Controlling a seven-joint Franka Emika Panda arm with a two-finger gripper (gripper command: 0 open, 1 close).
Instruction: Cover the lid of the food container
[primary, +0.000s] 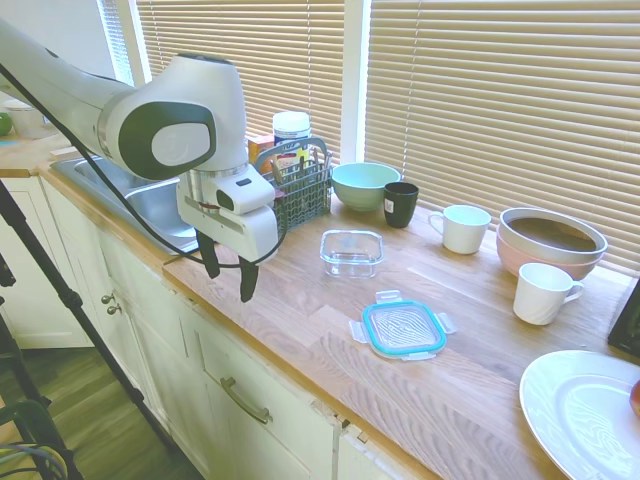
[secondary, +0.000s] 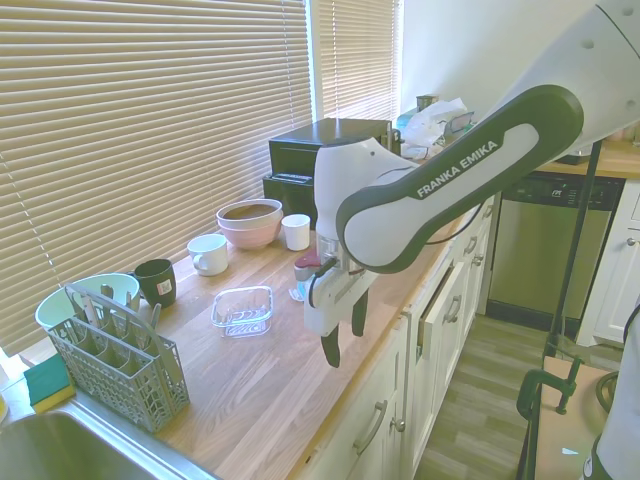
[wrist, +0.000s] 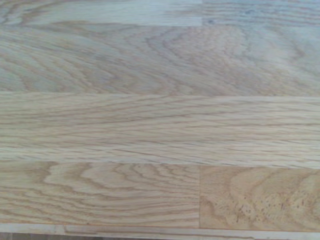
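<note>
Both fingers of your gripper (primary: 230, 275) hang spread and empty over the counter edge (primary: 290, 340), apart from the lid (primary: 403, 328) and food container (primary: 352, 252).

You see two white cups (primary: 461, 228) — one black cup (primary: 401, 203), two bowls (primary: 364, 184), one lid (primary: 403, 328), one food container (primary: 352, 252), one plate (primary: 580, 410), one cutlery caddy (primary: 301, 187).

The lid (primary: 403, 328) is showing a teal-blue rim around clear plastic, the food container (primary: 352, 252) is looking fully transparent, the table (primary: 300, 320) is displaying pale streaky oak grain, and the mug (primary: 401, 203) is appearing black beside a light green bowl (primary: 364, 184).
</note>
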